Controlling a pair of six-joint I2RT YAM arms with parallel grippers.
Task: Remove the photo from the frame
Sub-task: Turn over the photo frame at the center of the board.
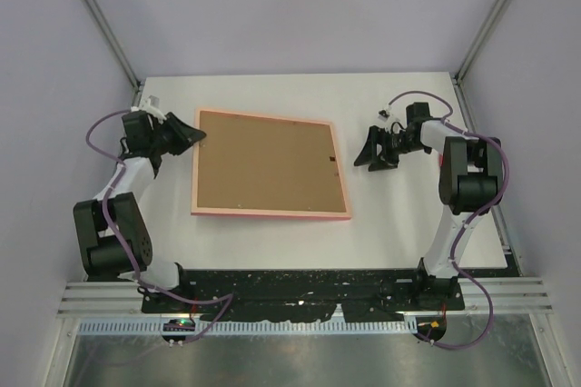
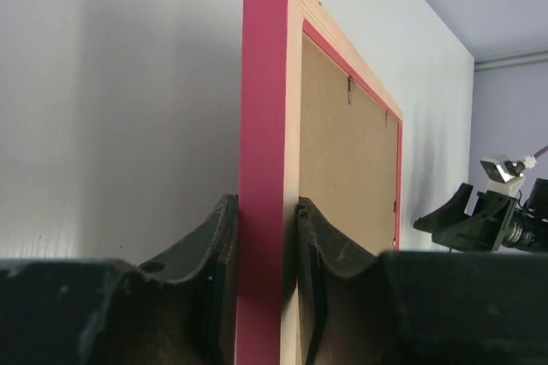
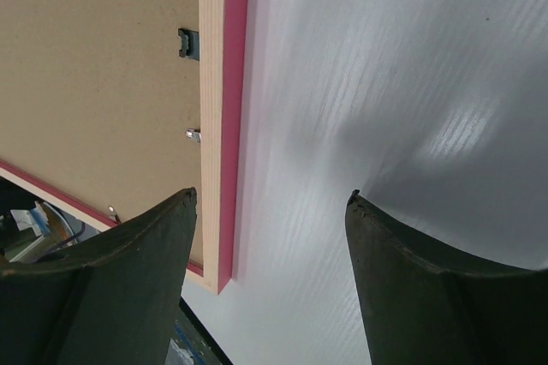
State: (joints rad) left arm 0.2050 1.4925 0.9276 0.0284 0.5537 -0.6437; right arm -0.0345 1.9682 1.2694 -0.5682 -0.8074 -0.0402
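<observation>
On the left, the left gripper [image 1: 192, 133] clamps the frame [image 1: 272, 213] at its edge; the right gripper [image 1: 366, 149] hovers spread nearby.

This is a robotics lab test cell. A flat white tabletop [image 1: 399, 214] is boxed in by plain pale-grey wall panels [image 1: 272, 5] set in silver aluminium corner posts [image 1: 100, 19]. A black-and-white left robot arm [image 1: 113, 223] and matching right robot arm [image 1: 463, 178], trailing purple cables [image 1: 89, 137], stand on a black base plate [image 1: 300, 282] on grooved aluminium rails [image 1: 91, 301].

No writing can be read in any view.
The backing board [image 1: 263, 162] and the frame [image 1: 270, 213], centre of the top view, show plain surfaces; the small lit box [image 1: 182, 322] at lower left is too small to tell.
</observation>
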